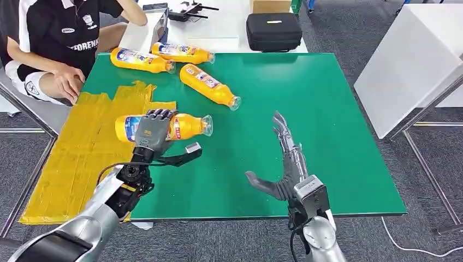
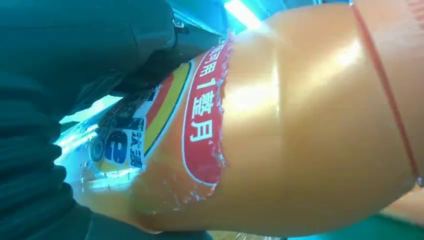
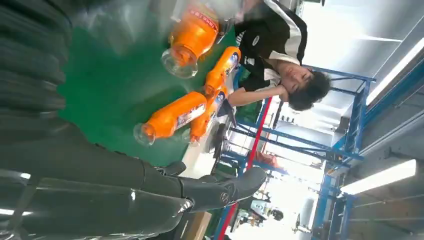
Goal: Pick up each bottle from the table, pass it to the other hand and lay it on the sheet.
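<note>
- Orange bottle (image 1: 185, 126) is held sideways above the yellow sheet's (image 1: 82, 153) edge, left hand (image 1: 152, 131) fingers (image 1: 158, 114) wrapped over it
- Right hand (image 1: 284, 164) hovers above the green worktop (image 1: 306, 109), fingers straight and apart, holding nothing

Workshop: blue steel racking (image 3: 350, 125)

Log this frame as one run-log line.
left hand: grips bottle above sheet edge | right hand: open, empty | sheet: no bottle laid | three bottles on table
</note>
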Motion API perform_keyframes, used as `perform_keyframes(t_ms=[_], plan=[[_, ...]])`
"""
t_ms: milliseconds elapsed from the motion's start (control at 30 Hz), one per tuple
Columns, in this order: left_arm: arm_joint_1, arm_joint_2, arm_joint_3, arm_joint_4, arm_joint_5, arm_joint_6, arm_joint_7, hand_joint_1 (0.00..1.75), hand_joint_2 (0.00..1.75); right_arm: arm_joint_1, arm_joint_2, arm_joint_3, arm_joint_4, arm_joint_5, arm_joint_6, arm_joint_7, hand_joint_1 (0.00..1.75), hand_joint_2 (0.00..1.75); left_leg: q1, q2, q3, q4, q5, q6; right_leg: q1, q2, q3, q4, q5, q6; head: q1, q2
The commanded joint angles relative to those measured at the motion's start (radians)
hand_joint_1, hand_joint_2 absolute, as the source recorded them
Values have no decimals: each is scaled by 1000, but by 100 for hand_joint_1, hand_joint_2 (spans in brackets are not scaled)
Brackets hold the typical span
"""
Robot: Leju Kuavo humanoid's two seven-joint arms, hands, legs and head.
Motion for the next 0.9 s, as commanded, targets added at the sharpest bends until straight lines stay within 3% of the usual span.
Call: perform_keyframes(t_ms=[33,233,567,633,667,867,900], plan=[[-77,22,30,168,-3,-85,27,175,175,-25,-9,-5,26,3,-1,-1,0,175,1,2,5,1,-3,-2,1,2,5,0,-2,0,0,0],[-75,31,42,175,-3,-95,49,175,175,-31,-9,4,35,8,6,1,0,175,1,1,6,1,-3,-2,0,1,6,1,-3,0,0,0],[-36,65,166,152,-3,-95,72,175,175,-39,2,5,59,13,14,6,0,175,1,3,4,0,-2,-2,0,3,4,0,-1,0,0,0],[-33,70,174,150,-3,-85,75,175,175,-39,5,4,63,15,16,8,0,175,1,4,11,1,-6,-4,1,5,11,0,-5,-1,0,0],[-31,70,183,148,-3,-74,92,175,175,-39,7,2,64,15,16,8,0,175,1,3,5,0,-3,-2,0,4,5,0,-2,0,0,0],[-21,67,228,139,-3,-63,61,175,175,-37,11,1,63,19,20,12,0,175,1,2,3,0,-2,-2,0,2,3,0,-1,0,0,0],[-19,66,227,139,-3,-61,61,148,175,-37,11,1,63,19,20,12,0,175,1,2,5,0,-2,-2,0,2,5,0,-2,0,0,0]])
